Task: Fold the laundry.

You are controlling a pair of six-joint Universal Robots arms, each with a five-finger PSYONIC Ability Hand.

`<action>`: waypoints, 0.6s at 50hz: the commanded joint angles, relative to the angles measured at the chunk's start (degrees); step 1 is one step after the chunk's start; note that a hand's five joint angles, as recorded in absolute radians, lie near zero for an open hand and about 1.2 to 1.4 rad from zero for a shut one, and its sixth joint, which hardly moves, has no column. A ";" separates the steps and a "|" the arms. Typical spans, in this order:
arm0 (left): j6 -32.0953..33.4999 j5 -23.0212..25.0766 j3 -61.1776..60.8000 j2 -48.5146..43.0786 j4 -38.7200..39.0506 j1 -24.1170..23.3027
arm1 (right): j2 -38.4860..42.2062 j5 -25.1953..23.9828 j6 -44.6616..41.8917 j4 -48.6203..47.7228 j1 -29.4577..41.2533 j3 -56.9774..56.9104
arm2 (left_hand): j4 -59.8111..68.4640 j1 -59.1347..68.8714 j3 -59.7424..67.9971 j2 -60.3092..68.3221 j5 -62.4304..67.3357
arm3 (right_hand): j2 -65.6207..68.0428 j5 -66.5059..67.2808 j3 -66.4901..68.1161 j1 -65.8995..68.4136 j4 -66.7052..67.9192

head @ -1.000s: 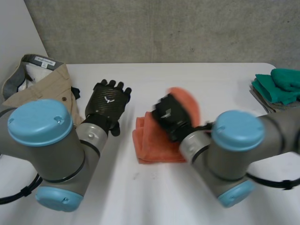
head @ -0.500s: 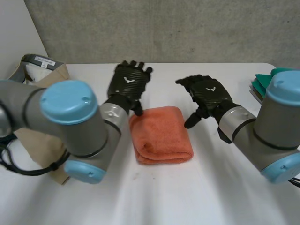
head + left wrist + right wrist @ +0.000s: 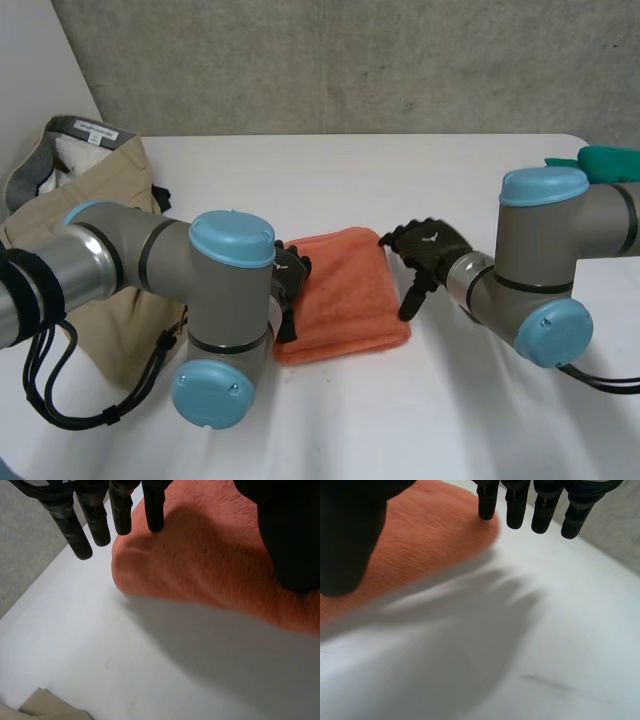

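Left hand and right hand had dropped to the side edges of the folded orange towel mid-table, fingers straight, apart, gripping nothing. Towel looked soft, light, limp; best pinched at a folded edge.

A bare robotics lab: rough concrete wall, plain white surface, two robot arms working at it.

Both arms bent inward, hands low and apart.
The left hand holds its fingers straight with the thumb apart; the right hand has its fingers straight too, slightly spread.
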 commanded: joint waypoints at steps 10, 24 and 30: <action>-0.66 5.22 -5.51 17.10 9.06 0.03 | -18.24 1.57 -3.97 -23.28 6.65 23.98 | -1.71 -2.27 -2.10 -1.96 -1.82 | -2.47 -2.72 -2.55 -3.45 -2.61; -6.90 11.21 -9.47 20.01 9.59 1.52 | -9.11 -2.74 -4.58 -31.11 9.99 29.45 | -1.03 -1.60 -1.43 -1.29 -1.15 | 1.13 0.89 1.06 0.16 1.00; -6.90 11.38 -9.56 19.66 9.68 1.61 | -4.89 -2.57 -5.37 -35.42 9.90 25.50 | -1.03 -1.60 -1.43 -1.29 -1.15 | 7.17 6.93 7.10 6.20 7.04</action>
